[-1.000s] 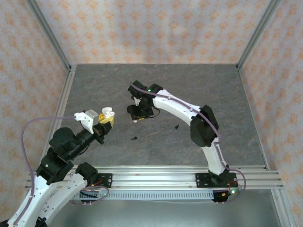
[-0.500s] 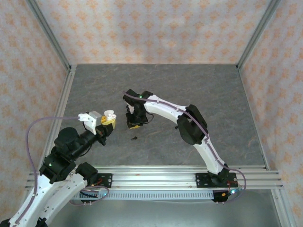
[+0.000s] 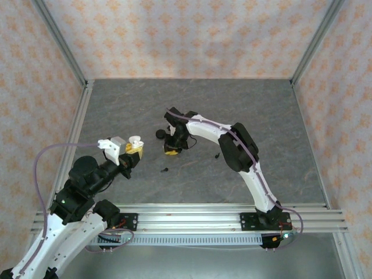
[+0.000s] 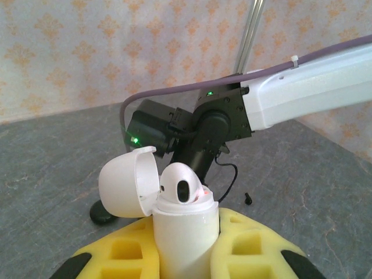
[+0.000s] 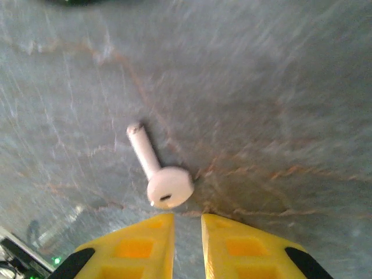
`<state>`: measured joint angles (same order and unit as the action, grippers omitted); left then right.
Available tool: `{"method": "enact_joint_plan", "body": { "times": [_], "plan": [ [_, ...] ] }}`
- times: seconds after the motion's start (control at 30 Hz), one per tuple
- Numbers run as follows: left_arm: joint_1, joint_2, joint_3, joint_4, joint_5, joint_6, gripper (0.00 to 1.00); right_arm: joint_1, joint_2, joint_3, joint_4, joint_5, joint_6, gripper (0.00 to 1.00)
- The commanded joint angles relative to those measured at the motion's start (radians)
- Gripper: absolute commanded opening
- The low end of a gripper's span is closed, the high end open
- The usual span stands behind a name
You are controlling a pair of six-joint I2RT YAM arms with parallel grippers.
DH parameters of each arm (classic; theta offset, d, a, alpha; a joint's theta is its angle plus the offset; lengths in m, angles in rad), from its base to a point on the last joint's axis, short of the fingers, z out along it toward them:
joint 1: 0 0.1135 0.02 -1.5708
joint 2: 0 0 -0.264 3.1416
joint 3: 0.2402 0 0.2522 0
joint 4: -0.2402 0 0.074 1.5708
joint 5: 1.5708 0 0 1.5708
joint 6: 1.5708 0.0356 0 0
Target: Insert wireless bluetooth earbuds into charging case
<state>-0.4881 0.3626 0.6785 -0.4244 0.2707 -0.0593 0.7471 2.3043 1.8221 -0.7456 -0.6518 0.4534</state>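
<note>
L gripper (image 3: 133, 150) clamps open-lid case (image 4: 185, 232) w/ seated bud (image 4: 181, 185) inside; R gripper (image 5: 188, 229) barely ajar, empty, tips just by loose bud (image 5: 168, 187) on table (image 5: 279, 87).

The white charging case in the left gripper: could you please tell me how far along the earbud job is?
Done: one white earbud sits in the open white case, clamped in the left gripper. In hand: the right gripper, empty, hovers just short of the second white earbud on the table. Left: seating that one, plus what look like two black earbuds lying loose.
</note>
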Motion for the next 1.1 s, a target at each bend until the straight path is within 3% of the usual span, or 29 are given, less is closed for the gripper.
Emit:
{"method": "enact_joint_plan", "body": {
  "times": [0.0,0.2,0.37,0.5,0.57,0.9,1.07],
  "plan": [
    [0.01,0.015,-0.008,0.033,-0.022,-0.007,0.0,-0.053,-0.008,-0.018,0.056,0.052,0.053,0.2],
    [0.01,0.051,-0.009,0.052,-0.014,0.002,0.0,-0.123,-0.048,-0.082,0.114,0.074,0.129,0.2],
    [0.01,0.074,-0.007,0.063,-0.016,0.009,0.0,-0.121,-0.084,-0.087,0.105,0.067,0.164,0.21],
    [0.011,0.091,-0.009,0.082,-0.022,0.017,0.0,-0.091,-0.123,-0.131,0.123,0.074,0.229,0.37],
    [0.012,0.102,-0.011,0.097,-0.023,0.018,0.0,-0.084,-0.127,-0.166,0.166,0.047,0.288,0.39],
    [0.01,0.169,-0.009,0.147,-0.02,0.035,0.0,-0.04,-0.093,-0.095,0.139,0.017,0.326,0.39],
    [0.01,0.177,-0.009,0.155,-0.024,0.038,0.0,-0.024,-0.091,-0.073,0.123,0.012,0.325,0.31]
  ]
}}
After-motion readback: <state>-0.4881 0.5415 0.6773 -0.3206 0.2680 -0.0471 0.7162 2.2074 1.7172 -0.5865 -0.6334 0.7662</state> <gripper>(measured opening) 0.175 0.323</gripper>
